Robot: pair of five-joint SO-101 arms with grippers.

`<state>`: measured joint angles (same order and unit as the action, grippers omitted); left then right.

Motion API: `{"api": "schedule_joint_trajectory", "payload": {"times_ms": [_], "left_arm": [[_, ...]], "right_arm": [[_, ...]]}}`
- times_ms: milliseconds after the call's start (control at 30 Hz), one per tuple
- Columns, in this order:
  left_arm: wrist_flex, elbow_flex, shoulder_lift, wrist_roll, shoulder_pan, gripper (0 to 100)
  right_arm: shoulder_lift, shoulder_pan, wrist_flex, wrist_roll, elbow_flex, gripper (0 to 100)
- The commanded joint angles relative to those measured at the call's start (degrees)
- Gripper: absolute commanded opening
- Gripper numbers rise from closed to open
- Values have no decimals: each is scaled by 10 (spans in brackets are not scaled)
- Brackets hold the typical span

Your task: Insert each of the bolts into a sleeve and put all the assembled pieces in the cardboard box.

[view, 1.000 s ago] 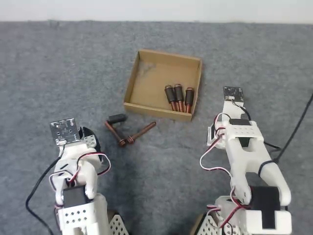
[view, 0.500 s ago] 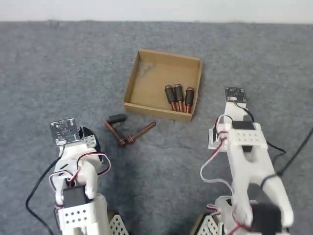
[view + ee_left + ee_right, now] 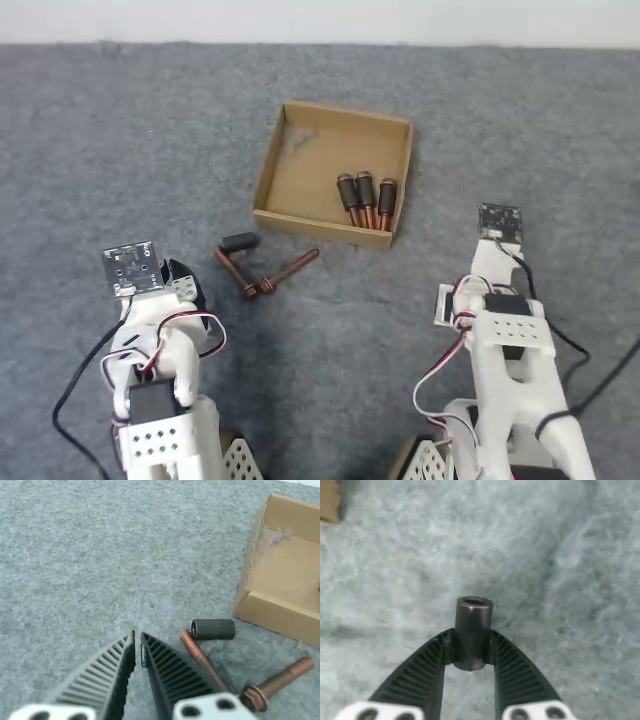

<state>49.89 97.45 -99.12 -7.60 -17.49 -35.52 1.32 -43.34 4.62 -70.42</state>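
Note:
The cardboard box (image 3: 318,228) sits at the middle of the table with three assembled pieces (image 3: 366,200) lying along its right wall. In front of its left corner lie a loose dark sleeve (image 3: 240,241) and two copper bolts (image 3: 236,272) (image 3: 290,270). My left gripper (image 3: 138,642) is shut on nothing, low over the carpet, with the sleeve (image 3: 213,629) and bolts (image 3: 200,657) (image 3: 277,682) to the right of its tips. My right gripper (image 3: 470,650) is shut on another dark sleeve (image 3: 473,630), held upright over bare carpet to the right of the box.
Grey carpet covers the table. The left arm (image 3: 150,330) stands at the near left, the right arm (image 3: 505,330) at the near right. Open carpet lies between the arms and around the box (image 3: 280,615).
The right arm has drawn back toward the near edge and a little to the right, away from the box. The left arm, bolts and loose sleeve have not moved.

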Motion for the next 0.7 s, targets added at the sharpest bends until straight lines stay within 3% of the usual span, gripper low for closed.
{"api": "schedule_joint_trajectory", "payload": {"times_ms": [0,167,433,667], "left_arm": [[-18,-6,6,3,3,23],[3,-36,9,5,4,23],[136,-268,10,44,47,23],[156,-412,56,45,62,23]], "right_arm": [[-31,7,22,-9,3,7],[-29,11,23,-5,4,7],[-29,11,31,-5,2,7],[-29,11,32,-5,2,7]]}}
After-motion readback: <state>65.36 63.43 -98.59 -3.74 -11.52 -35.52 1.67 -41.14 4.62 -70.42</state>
